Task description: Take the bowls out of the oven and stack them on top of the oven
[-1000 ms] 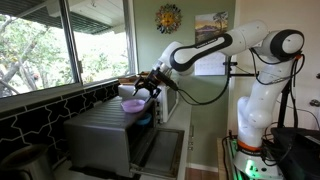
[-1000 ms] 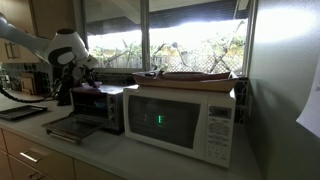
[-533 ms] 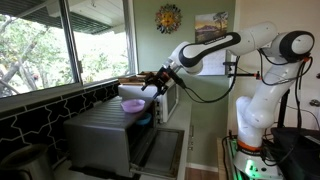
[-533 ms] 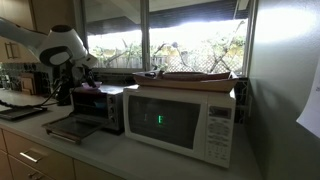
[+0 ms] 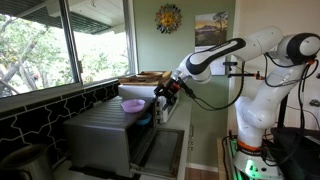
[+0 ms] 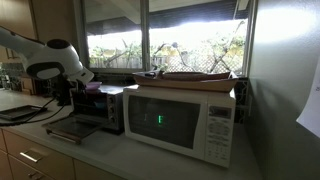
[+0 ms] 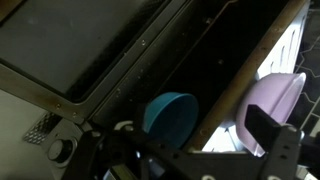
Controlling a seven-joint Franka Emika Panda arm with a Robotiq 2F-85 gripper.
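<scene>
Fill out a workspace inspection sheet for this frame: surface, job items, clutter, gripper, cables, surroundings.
Surface: countertop carries the oven and a white microwave.
Job's things: oven door dropped open; lilac bowl on the oven's top; blue bowl inside the cavity, not yet stacked.
Clutter: wooden tray on the microwave; its contents too small to tell.
Gripper: gripper open, holding nothing, beside the lilac bowl and above the open door.
Cables: black cable loops under the forearm.
Surroundings: windows behind the oven; sun ornament and picture on the wall.
</scene>
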